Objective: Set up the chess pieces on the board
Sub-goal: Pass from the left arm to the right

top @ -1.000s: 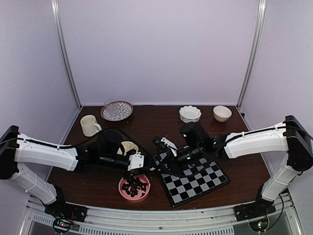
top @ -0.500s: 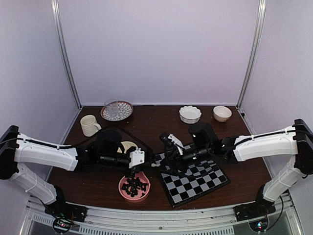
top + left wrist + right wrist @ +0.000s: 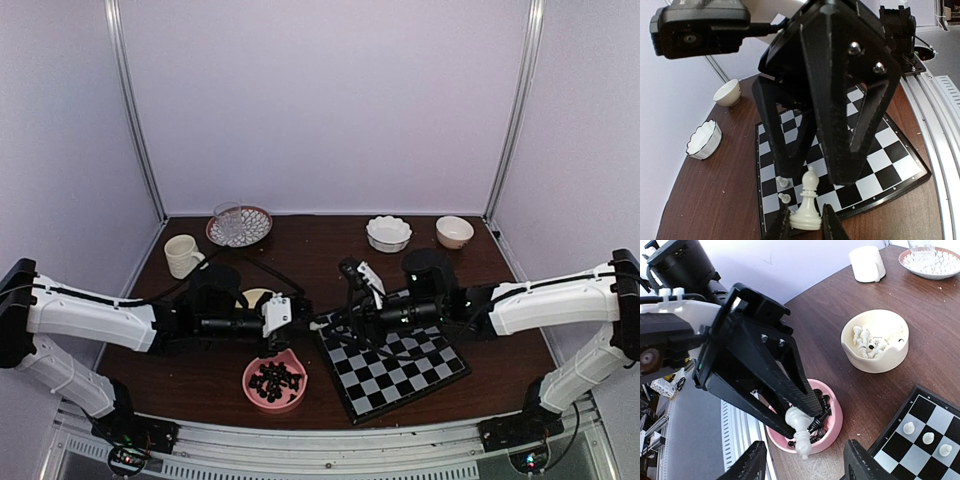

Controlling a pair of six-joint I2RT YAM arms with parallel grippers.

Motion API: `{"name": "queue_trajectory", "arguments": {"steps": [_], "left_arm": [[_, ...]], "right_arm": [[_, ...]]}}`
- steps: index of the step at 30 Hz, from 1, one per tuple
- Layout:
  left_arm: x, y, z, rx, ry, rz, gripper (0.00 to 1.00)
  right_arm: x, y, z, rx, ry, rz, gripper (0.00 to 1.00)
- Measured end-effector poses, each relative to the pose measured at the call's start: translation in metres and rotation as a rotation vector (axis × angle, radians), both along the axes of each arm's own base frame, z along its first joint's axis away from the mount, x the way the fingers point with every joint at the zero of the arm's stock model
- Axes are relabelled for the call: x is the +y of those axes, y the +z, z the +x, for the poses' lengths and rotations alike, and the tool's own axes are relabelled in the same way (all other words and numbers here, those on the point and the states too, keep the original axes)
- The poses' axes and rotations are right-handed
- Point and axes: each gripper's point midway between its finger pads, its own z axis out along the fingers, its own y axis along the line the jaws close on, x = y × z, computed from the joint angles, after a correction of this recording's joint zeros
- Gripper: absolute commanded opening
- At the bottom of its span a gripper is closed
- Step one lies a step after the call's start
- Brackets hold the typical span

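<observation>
Lilac walls (image 3: 330, 100) enclose dark table (image 3: 320, 250) bearing the board (image 3: 410, 370).

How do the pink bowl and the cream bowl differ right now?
The pink bowl holds black pieces; the cream bowl holds white pieces. The pink bowl is about as deep as the cream bowl. Both are round and sit left of the board.

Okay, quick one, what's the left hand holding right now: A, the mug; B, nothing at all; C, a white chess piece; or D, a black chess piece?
C: the left hand is closed on a white chess piece, pinched sideways between its fingertips.
</observation>
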Motion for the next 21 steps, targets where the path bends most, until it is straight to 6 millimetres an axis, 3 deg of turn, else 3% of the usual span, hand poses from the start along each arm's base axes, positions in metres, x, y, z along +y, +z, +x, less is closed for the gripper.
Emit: {"name": "queue_trajectory", "arguments": {"steps": [8, 13, 17, 21], "left_arm": [[-0.0013, 0.005, 0.0001, 0.004, 0.002, -0.023, 0.09], [-0.0012, 0.0046, -0.0002, 0.008, 0.001, -0.024, 0.09], [-0.0012, 0.0043, -0.0009, 0.009, -0.002, -0.024, 0.1], [-0.0008, 0.0031, -0.001, 0.011, -0.001, -0.021, 0.28]], "right_arm": [[0.0036, -0.0065, 0.0009, 0.024, 0.0, 0.0, 0.3], [0.0051, -0.0024, 0.0007, 0.025, 0.003, 0.017, 0.26], [0.0061, -0.0004, 0.0007, 0.024, 0.006, 0.027, 0.11], [0.0068, -0.0008, -0.0002, 0.027, 0.012, 0.029, 0.04]]}}
